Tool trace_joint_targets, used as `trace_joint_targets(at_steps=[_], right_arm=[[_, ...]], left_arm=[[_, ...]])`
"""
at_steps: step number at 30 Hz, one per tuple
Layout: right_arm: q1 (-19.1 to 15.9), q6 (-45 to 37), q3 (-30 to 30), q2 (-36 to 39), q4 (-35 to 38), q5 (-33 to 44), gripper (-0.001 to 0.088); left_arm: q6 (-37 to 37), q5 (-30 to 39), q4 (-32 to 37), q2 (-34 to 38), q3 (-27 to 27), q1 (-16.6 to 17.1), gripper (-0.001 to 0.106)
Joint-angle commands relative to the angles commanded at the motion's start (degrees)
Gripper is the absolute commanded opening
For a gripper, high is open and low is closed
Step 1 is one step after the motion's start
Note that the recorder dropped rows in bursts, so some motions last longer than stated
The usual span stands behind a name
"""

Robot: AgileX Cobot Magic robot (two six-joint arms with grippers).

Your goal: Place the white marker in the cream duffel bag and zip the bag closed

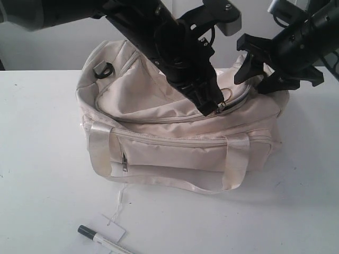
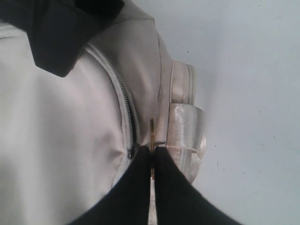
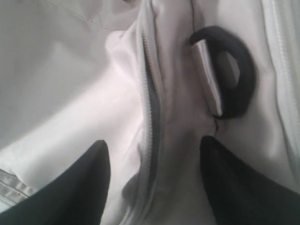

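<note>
2 sets of fingers are at the cream duffel bag [image 1: 159, 143]. The left fingers [image 1: 211, 103] are closed on the top zip's metal pull [image 2: 152, 136]. The right fingers [image 1: 249, 66] are spread wide over the bag's end, gripping nothing. The white marker [image 1: 103, 241] lies on the bench [image 1: 42, 185], well apart from both, beside a paper tag [image 1: 107, 226].

Bright, even, cool light; a soft shadow lies under the cream duffel bag [image 1: 175, 151] on the white tabletop [image 1: 42, 159]. Both wrist views are slightly blurred.

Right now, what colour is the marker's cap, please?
The cap is dark grey, clearest in exterior view.
</note>
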Motion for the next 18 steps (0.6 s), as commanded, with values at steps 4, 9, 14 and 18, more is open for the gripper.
trace_joint_targets(at_steps=[4,9,14,18], right_arm=[[1.26,0.0,0.49,0.0,0.0,-0.5,0.0536],[1.85,0.0,0.49,0.0,-0.37,-0.77,0.04],[1.85,-0.48,0.85,0.0,-0.45,-1.02,0.0264],[1.85,-2.14,1.21,0.0,-0.45,-2.12,0.0117]], left_arm=[[0.0,0.0,0.0,0.0,0.0,0.0,0.0],[0.0,0.0,0.0,0.0,0.0,0.0,0.0],[0.0,0.0,0.0,0.0,0.0,0.0,0.0],[0.0,-0.11,0.0,0.0,0.0,0.0,0.0]])
